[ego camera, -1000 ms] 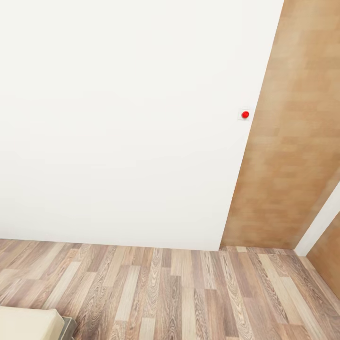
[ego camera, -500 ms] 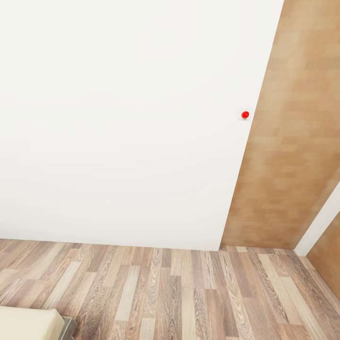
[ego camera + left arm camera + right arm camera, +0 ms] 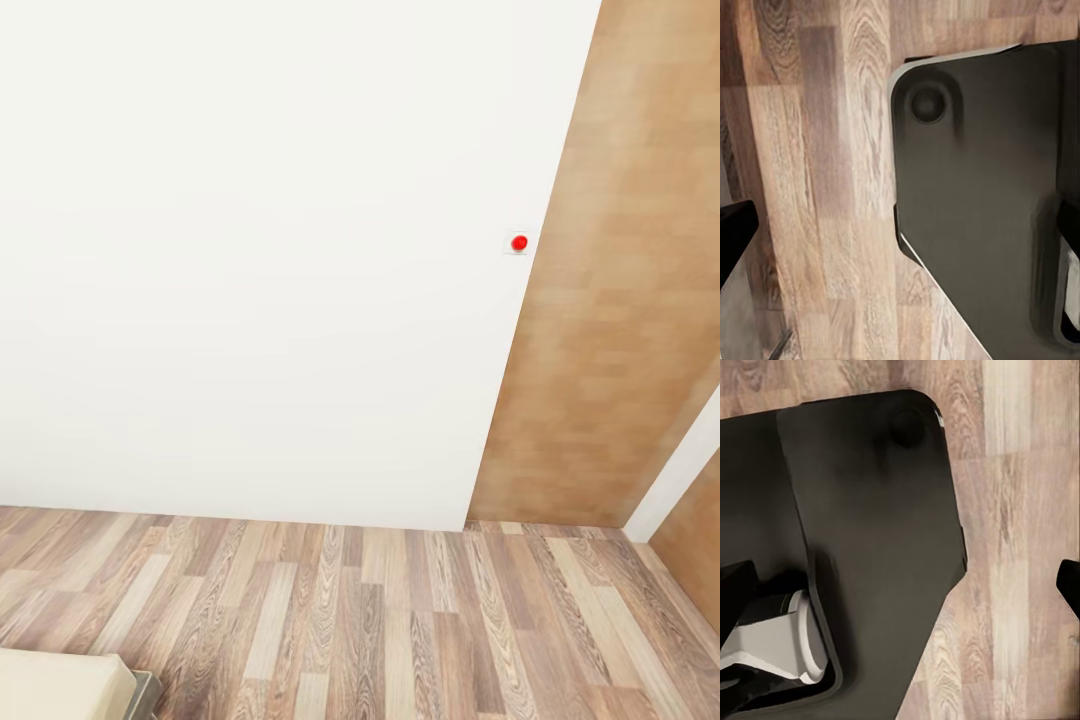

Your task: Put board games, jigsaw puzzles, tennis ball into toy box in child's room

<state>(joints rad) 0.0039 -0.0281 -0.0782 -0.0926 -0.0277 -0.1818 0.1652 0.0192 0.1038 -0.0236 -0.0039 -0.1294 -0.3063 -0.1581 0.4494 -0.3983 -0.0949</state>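
The board games, jigsaw puzzles, tennis ball, toy box and table are out of view. One corner of the bed (image 3: 58,684), beige mattress on a grey base, pokes in at the lower left of the head view. My left gripper (image 3: 900,247) hangs open over the plank floor and my own dark base, its black fingertips (image 3: 735,232) far apart with nothing between them. My right gripper (image 3: 900,589) is open the same way, one fingertip (image 3: 735,585) at each side, holding nothing.
A plain white wall (image 3: 270,250) faces me close ahead, with a small red button (image 3: 519,243) near its right edge. A wood-panelled surface (image 3: 610,300) adjoins it on the right. Wood-plank floor (image 3: 400,620) runs in front. My black base (image 3: 982,187) (image 3: 870,510) lies under both wrists.
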